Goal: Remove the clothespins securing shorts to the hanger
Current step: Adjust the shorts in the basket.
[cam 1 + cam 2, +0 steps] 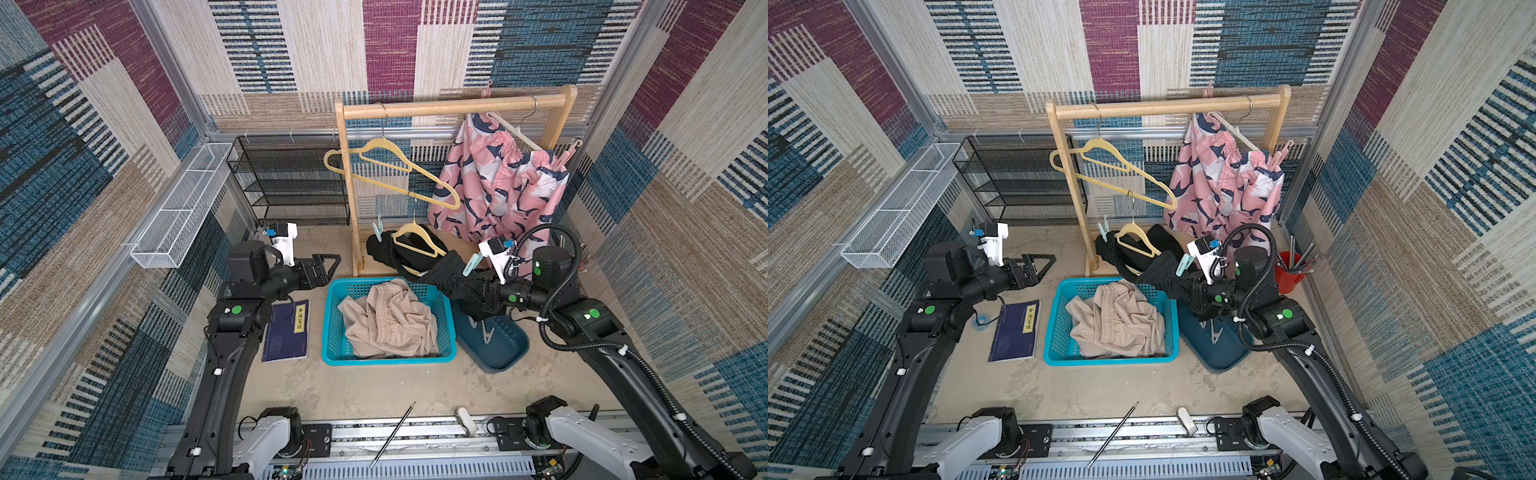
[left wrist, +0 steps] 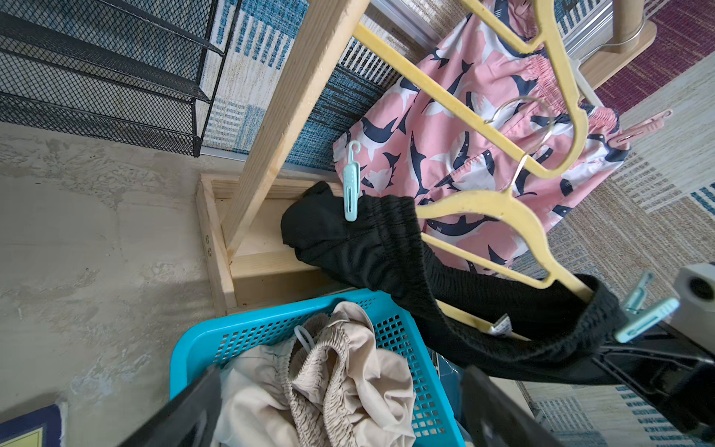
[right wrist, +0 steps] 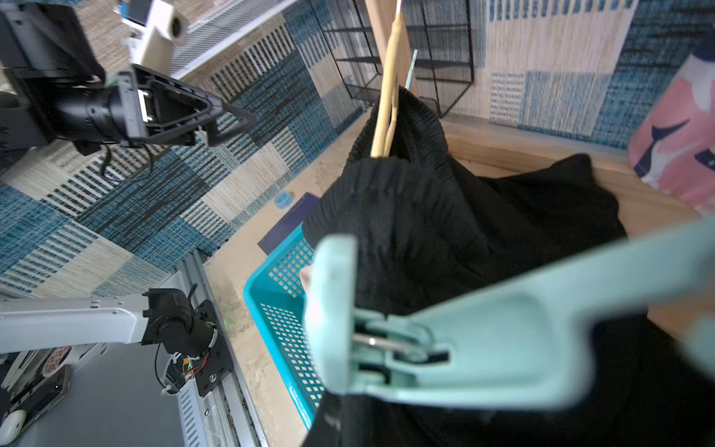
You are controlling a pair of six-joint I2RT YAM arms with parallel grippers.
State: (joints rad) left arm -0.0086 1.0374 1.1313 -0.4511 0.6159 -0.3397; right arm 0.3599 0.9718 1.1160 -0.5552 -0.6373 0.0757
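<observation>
Clothespins (image 2: 351, 189) of light, stiff, likely slippery mint plastic pinch the soft black shorts (image 2: 387, 247) at both ends of the yellow hanger (image 2: 499, 207); my right jaws, pressed together, sit at one end, left jaws spread well away, and I'd squeeze the tails.

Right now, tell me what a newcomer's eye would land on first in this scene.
The pink shark-print shorts hanging at the right end of the wooden rack grab the eye first. Below them toward the centre, the black shorts sag off a yellow hanger, a mint clothespin clipped at each end. In front, a teal basket holds crumpled beige shorts.
</observation>
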